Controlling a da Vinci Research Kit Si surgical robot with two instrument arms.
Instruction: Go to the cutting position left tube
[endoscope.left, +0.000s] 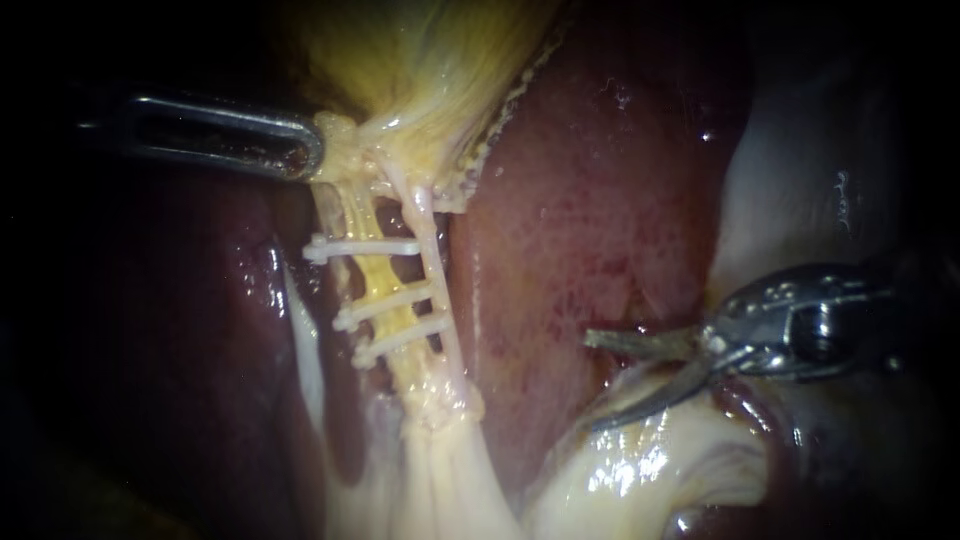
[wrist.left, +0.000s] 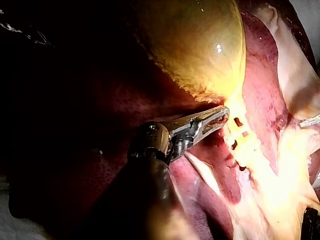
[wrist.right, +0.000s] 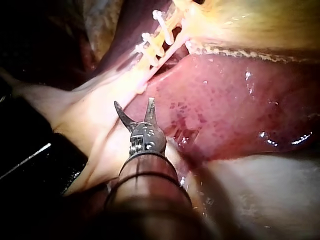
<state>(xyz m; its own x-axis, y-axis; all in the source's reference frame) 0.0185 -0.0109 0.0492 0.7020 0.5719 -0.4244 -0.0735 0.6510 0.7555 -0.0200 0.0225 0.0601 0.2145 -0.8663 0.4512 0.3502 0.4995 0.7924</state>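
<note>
Over the liver (endoscope.left: 600, 200), my right tool (endoscope.left: 597, 382) gapes wide; my left tool (endoscope.left: 310, 150) clamps the gallbladder (endoscope.left: 430, 60) above three clips (endoscope.left: 365, 247).

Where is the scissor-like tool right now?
In the endoscope view, the right instrument comes in from the right, its jaws open over the liver edge, apart from the clips on the tubes to its left.

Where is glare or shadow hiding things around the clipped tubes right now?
Endoscope view: clips well lit, left instrument mostly in shadow, glare on pale tissue below right instrument. Left wrist view: glare washes out pale tissue beside the clips, gallbladder partly dark. Right wrist view: liver evenly lit, few small highlights.
</note>
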